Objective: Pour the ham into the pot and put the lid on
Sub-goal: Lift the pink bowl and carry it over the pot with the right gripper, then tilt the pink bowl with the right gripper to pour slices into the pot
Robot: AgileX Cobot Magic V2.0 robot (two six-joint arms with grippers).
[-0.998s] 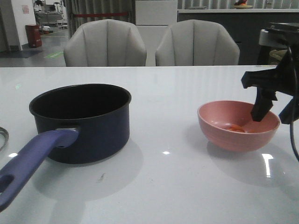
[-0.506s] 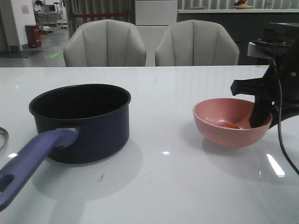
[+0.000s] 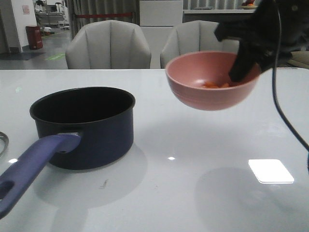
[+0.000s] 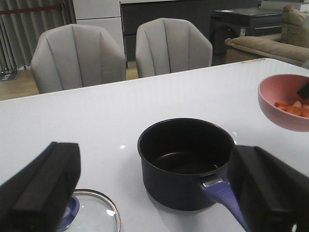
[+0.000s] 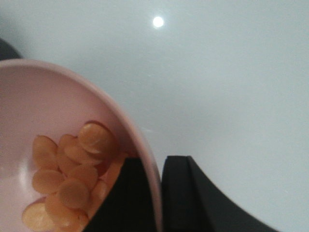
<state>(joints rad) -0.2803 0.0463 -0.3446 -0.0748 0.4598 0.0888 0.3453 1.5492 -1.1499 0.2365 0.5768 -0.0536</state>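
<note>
right gripper (image 3: 244,67): upper right of the front view, clamped tight on the rim of the pink bowl (image 3: 211,81), one finger inside and one outside, bowl held up in the air off the table
left gripper (image 4: 154,193): fingers spread wide apart, nothing in them, low over the near part of the table
table (image 3: 193,145): glossy white top, light glare spots lower right in the front view
room: two grey padded chairs (image 3: 108,44) behind the table, a red bin (image 3: 34,36) far upper left
writing: can't read any
ham (image 5: 72,176): small orange slices piled in the bowl bottom, right up against the inner finger
pot (image 3: 84,125): left of centre on the table, empty, well apart from the bowl, handle toward the lower left
lid (image 4: 91,210): flat on the table just beside the pot, partly hidden by the left finger
</note>
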